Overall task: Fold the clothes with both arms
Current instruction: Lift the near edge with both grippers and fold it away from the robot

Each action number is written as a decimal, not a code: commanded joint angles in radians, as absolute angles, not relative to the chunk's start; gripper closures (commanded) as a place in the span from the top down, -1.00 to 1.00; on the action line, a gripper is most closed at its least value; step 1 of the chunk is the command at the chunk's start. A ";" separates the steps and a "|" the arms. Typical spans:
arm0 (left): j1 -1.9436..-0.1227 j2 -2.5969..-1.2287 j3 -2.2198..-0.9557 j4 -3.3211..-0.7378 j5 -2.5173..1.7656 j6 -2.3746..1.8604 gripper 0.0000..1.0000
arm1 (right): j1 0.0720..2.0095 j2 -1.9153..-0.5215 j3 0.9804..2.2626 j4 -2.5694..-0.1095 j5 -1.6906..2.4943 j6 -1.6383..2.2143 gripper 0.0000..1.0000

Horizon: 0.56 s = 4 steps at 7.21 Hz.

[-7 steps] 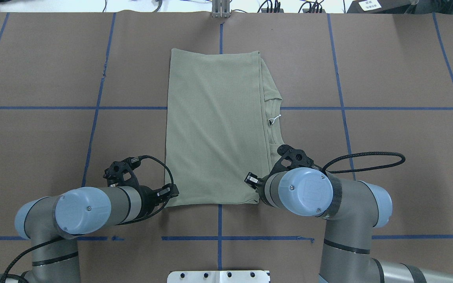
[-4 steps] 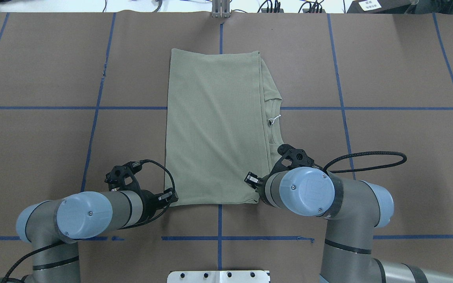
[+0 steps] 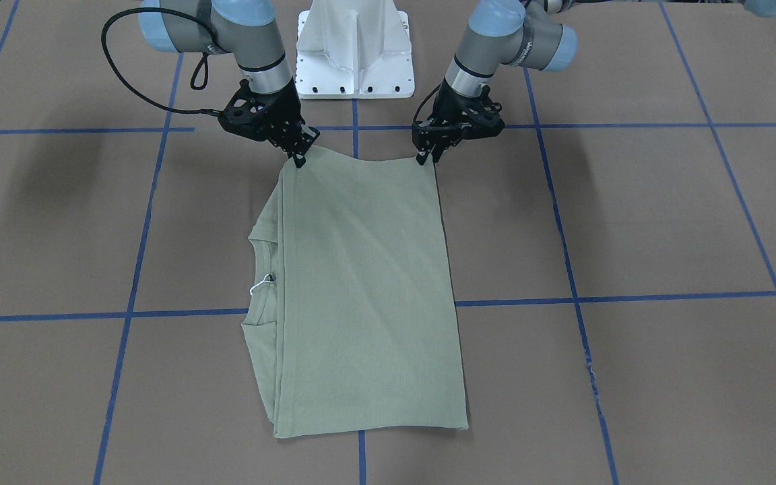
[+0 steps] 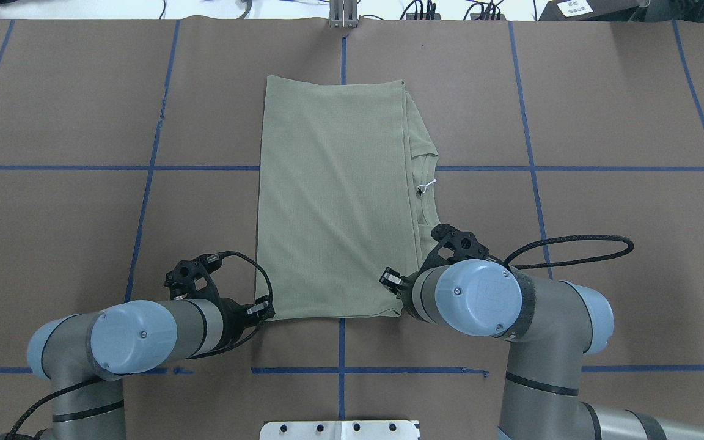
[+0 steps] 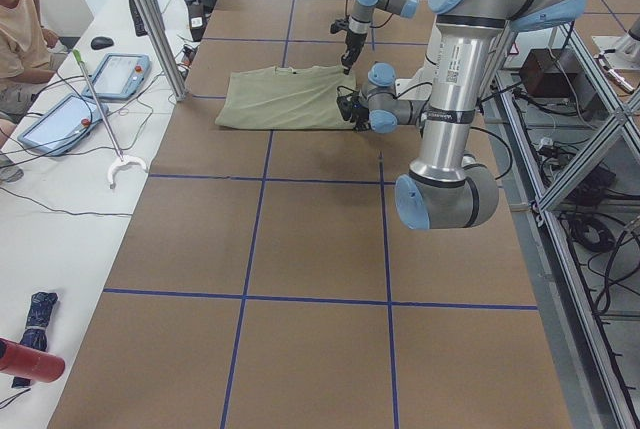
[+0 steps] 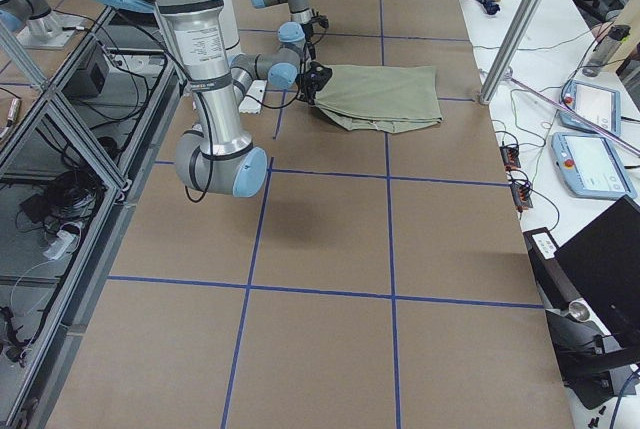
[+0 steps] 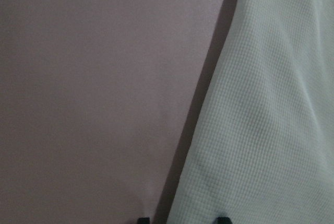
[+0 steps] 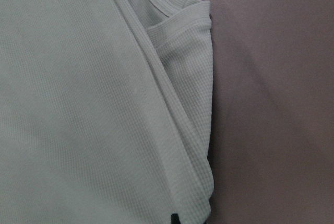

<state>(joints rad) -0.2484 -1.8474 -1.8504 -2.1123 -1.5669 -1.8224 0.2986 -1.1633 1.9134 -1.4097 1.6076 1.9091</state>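
The folded pale sage-green knit shirt (image 4: 333, 201) is laid centrally on the brown paper-covered counter (image 4: 602, 91), which is gridded with blue tape (image 4: 633, 168). The left tool (image 3: 428, 159) is spread astride 1 near corner. The right tool (image 3: 299, 160) is nearly shut. A white side bench (image 5: 60, 239) is strewn with cables.

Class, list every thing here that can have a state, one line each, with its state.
Shirt: folded, lying on the table with one corner held up.
Left gripper: open, fingers apart astride the shirt's robot-side edge.
Right gripper: at the shirt's other robot-side corner; nearly shut.
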 commanded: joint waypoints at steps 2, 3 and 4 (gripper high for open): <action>-0.248 -1.848 -1.868 -2.112 -1.568 -1.822 -1.00 | 0.298 -1.164 1.914 -1.410 1.605 1.913 -1.00; -0.250 -1.847 -1.897 -2.111 -1.572 -1.824 -1.00 | 0.298 -1.164 1.917 -1.410 1.603 1.916 -1.00; -0.252 -1.841 -1.957 -2.109 -1.578 -1.848 -1.00 | 0.285 -1.179 1.951 -1.411 1.601 1.927 -1.00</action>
